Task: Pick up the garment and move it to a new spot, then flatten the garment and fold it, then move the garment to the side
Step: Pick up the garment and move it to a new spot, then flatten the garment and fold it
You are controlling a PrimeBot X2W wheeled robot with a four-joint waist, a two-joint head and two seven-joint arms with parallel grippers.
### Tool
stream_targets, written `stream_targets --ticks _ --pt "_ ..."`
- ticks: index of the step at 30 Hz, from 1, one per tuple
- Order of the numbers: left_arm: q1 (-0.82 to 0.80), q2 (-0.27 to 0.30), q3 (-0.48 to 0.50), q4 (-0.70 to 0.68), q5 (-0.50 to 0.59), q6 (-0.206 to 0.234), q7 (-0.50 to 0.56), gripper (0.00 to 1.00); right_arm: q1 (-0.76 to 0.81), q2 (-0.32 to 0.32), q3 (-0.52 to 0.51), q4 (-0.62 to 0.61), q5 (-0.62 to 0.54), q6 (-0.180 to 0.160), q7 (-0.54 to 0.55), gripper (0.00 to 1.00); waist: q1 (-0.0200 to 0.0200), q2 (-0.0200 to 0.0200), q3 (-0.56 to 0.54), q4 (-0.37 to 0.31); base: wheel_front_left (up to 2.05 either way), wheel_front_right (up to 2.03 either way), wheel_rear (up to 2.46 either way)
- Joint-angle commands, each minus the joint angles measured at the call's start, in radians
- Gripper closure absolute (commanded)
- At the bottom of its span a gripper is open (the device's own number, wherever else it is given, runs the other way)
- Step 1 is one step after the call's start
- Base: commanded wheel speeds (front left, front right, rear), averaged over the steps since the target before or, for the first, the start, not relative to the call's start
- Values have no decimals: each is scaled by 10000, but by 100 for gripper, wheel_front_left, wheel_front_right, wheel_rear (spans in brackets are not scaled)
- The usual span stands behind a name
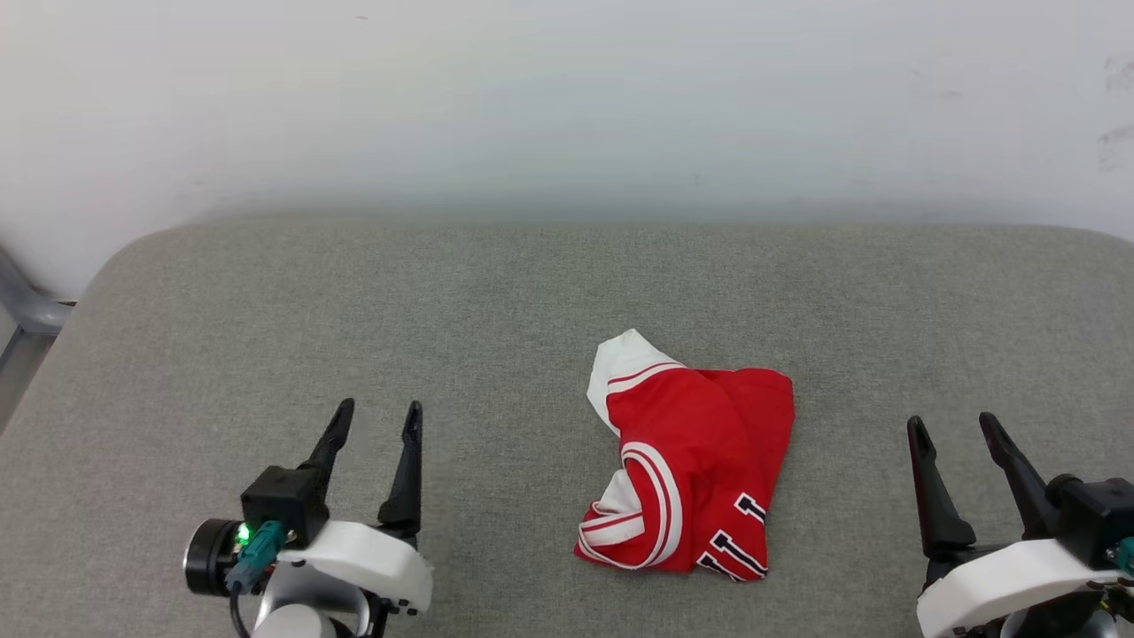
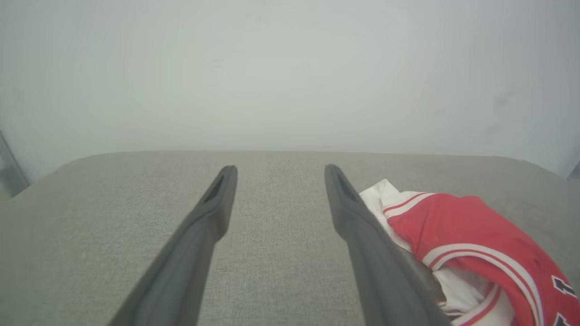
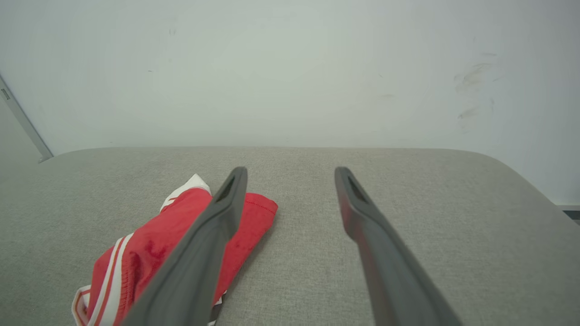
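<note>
Bare indoor robot test bay, more laboratory than home. A grey fabric-padded bench [image 1: 266,337] with rounded corners abuts a plain white wall [image 1: 567,106] with scuff marks [image 3: 471,86] at far right. A grey metal frame bar [image 1: 27,310] stands far left. The left gripper [image 1: 379,405] and right gripper [image 1: 951,419] flank the near edge.

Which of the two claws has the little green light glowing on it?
The left gripper: a green light glows beside its black block. The right gripper has no glow in view.
</note>
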Motion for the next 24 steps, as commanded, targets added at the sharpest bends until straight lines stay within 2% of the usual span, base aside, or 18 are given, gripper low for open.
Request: stream_targets --ticks 1,6,24 --pt "248 94 161 -125 51 76 -23 0 100 13 37 59 45 -3 2 0 0 0 -40 -9 0 0 0" --pt "768 311 387 -393 116 150 -24 0 236 13 71 115 42 -3 41 0 0 0 -151 -33 0 0 0" --pt "977 227 224 -583 -75 102 -24 0 129 14 -12 227 -119 -3 333 0 0 0 -253 -14 0 0 0"
